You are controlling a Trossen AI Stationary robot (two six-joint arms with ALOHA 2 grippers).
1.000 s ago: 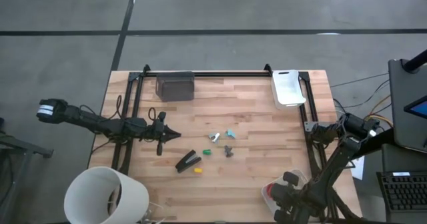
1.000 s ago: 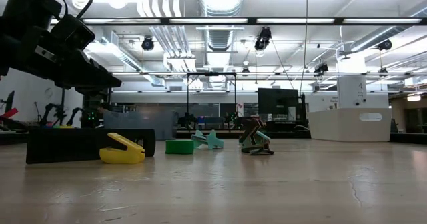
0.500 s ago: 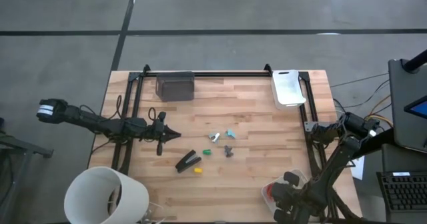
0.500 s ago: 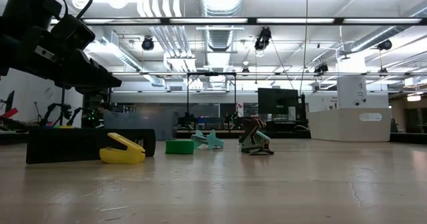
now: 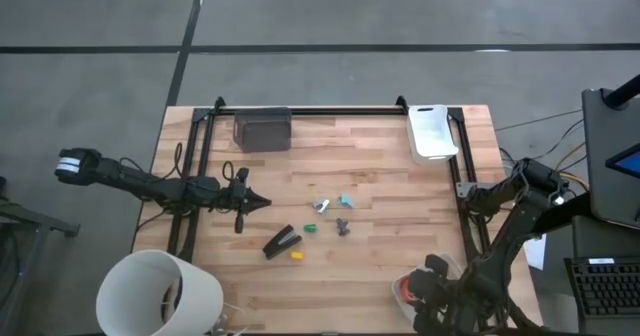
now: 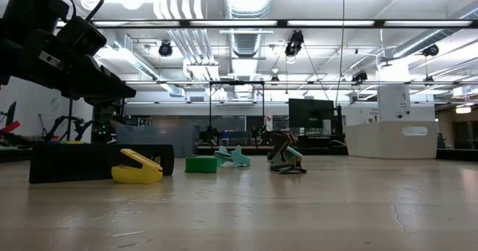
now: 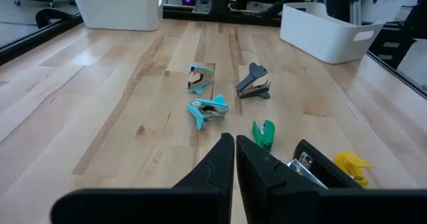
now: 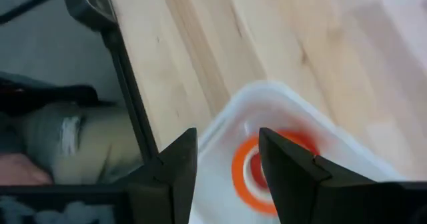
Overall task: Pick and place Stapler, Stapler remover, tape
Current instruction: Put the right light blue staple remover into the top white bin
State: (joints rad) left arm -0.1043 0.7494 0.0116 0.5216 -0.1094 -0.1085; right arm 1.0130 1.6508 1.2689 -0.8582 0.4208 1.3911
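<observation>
Right gripper [image 8: 223, 161] hangs over a tub of tape; left gripper [image 7: 235, 159] waits, fingers together.
Right fingers parted, empty, the red tape [image 8: 257, 172] roll below them in the white tub [image 8: 220, 127]; the stapler [image 5: 282, 242] lies just ahead of the left gripper.

an open robotics lab: exposed ceiling ducts [image 6: 246, 4], strip lights, monitors [image 6: 310, 113] beyond the workbench [image 5: 380, 246]
</observation>
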